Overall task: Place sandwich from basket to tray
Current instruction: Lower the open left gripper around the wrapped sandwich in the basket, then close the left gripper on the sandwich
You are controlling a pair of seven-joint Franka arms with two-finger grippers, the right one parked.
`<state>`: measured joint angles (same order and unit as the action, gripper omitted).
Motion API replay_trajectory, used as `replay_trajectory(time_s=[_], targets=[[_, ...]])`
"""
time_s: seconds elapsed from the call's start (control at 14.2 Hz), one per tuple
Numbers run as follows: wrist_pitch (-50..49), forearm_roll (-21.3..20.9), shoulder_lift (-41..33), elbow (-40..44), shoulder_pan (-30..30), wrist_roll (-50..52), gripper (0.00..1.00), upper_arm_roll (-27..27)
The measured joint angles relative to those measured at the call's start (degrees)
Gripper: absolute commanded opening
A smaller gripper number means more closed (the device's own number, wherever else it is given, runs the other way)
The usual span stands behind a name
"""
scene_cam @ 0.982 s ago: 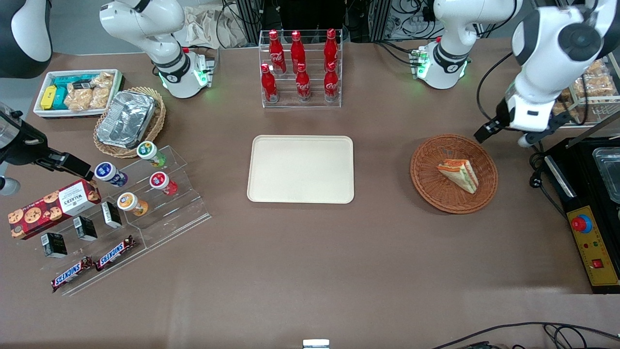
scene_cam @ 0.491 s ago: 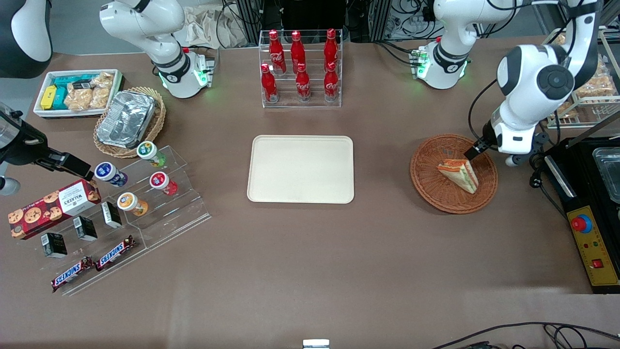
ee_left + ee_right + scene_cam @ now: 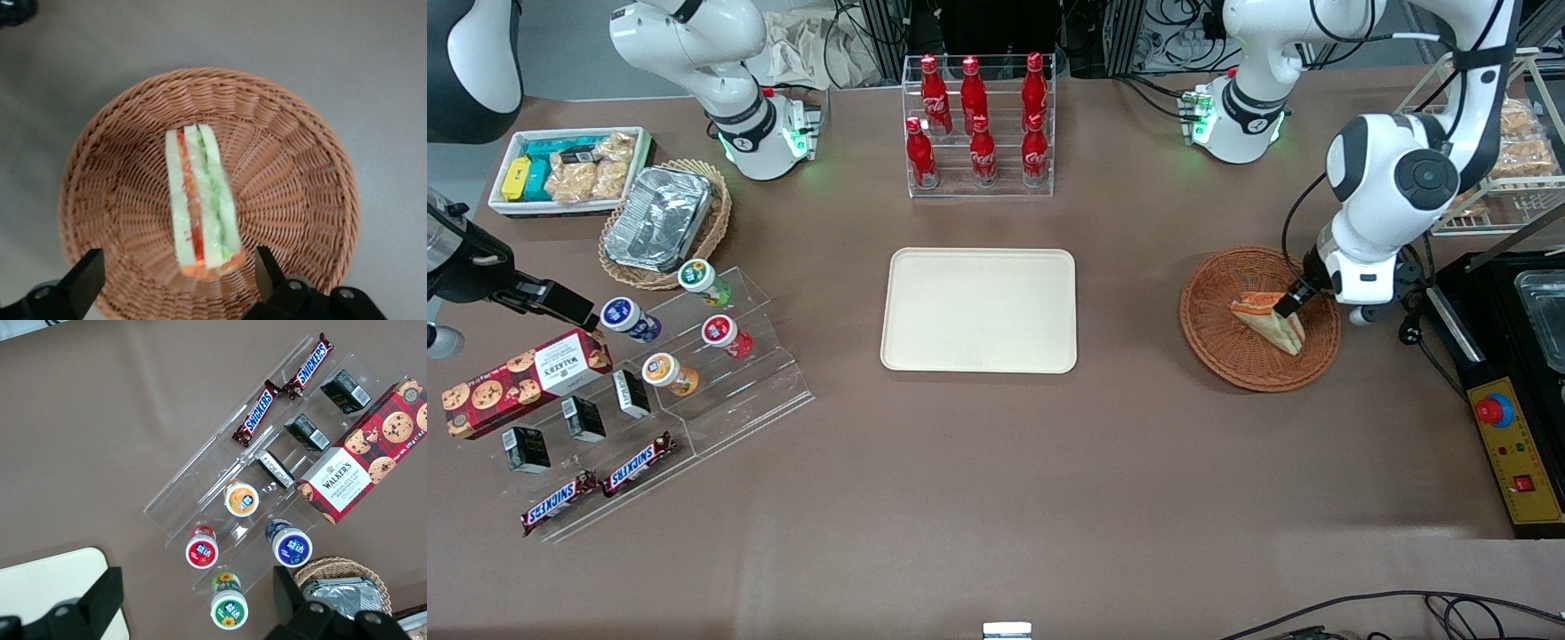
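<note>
Sandwich (image 3: 1267, 321) sits in the round brown basket (image 3: 1218, 342) in the front view, toward the working arm's end of the table. It lies on its side and has not been lifted. The cream tray (image 3: 978, 309) is in the middle of the table, well apart from the basket, with the rack of red bottles (image 3: 978, 124) farther from the camera than the tray. The gripper (image 3: 1288, 304) is now right over the sandwich. One second ago it hung above the basket's rim, farther from the camera and not over the food. Half a second ago it had dropped to the sandwich's edge farthest from the camera. Now it has come lower still and nearer to the camera, and its dark tip is still well above the bread. The sandwich, basket and tray have not moved in that time. In the left wrist view, the sandwich (image 3: 200, 203) lies across the middle of the woven basket (image 3: 300, 180), showing pale bread with red, orange and green stripes. The two black fingers (image 3: 81, 280) stand wide apart, one on each side of the sandwich's end, and they do not squeeze it. In the right wrist view, a corner of the tray (image 3: 47, 587) shows beside a clear stand with candy bars (image 3: 283, 390) and a red cookie box (image 3: 363, 453).
</note>
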<state>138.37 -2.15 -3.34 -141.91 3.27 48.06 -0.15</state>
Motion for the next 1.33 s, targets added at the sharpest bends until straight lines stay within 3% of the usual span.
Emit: replay_trajectory(time_s=[0.63, 1.12, 1.19, 1.33], targets=[[3.6, 0.1, 4.2, 0.0, 0.0, 3.7, 1.00, -0.1], [11.9, 0.2, 8.6, -2.0, 0.1, 6.4, 0.99, -0.3], [11.9, 0.2, 8.9, -2.0, 0.1, 6.6, 0.93, -0.4], [11.9, 0.2, 8.9, -2.1, 0.4, 7.0, 0.64, -0.5]])
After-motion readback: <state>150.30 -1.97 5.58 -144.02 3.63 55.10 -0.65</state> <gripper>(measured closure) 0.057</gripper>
